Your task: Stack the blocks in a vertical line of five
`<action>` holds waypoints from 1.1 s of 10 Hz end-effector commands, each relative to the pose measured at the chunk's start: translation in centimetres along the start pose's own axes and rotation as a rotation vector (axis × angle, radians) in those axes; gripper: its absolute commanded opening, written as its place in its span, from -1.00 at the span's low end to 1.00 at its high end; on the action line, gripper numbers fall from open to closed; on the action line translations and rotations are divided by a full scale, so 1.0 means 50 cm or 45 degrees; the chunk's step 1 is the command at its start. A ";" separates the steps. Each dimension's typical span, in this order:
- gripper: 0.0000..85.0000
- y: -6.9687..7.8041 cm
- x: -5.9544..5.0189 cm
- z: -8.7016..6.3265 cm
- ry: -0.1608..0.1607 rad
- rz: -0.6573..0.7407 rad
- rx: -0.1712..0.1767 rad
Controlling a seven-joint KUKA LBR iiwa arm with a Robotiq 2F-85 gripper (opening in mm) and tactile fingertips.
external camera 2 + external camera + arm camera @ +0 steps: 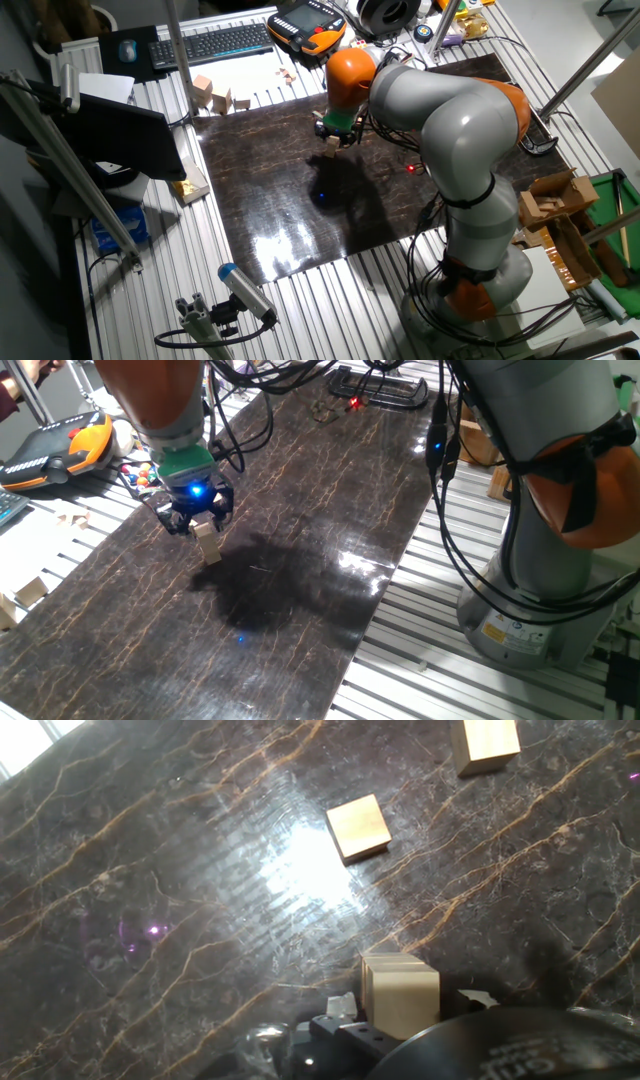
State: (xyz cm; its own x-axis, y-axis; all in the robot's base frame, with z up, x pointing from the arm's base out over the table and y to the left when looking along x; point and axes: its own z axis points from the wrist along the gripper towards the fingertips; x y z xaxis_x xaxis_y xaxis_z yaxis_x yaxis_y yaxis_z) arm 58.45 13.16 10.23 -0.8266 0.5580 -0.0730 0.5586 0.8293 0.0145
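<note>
Tan wooden stack of blocks stands on the dark marbled table, directly under the gripper; fingers straddle its top, but whether they pinch it I cannot tell; stack count unclear. Hand view: two loose blocks lie flat, one near, one farther, well apart from the stack. Judgement: keep the hand square over the column and any lift straight up, so nothing is nudged; open tabletop all round, edges well off.

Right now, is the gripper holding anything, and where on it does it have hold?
The gripper is partly open and opening around the top block of a short stack, releasing its upper sides; the contact itself isn't clearly visible.
</note>
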 end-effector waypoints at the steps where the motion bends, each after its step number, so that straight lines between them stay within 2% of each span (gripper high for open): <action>1: 0.29 0.000 -0.001 -0.006 0.004 0.002 0.003; 4: 0.27 -0.005 -0.021 -0.029 0.019 -0.017 0.008; 6: 0.25 -0.011 -0.040 -0.033 0.019 -0.050 0.008; 11: 0.23 -0.011 -0.070 0.002 0.021 -0.092 -0.017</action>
State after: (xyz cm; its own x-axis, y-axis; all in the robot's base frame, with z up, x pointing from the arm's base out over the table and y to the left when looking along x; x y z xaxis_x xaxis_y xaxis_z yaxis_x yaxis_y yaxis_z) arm 61.11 10.72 10.33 -0.8659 0.4969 -0.0579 0.4964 0.8678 0.0234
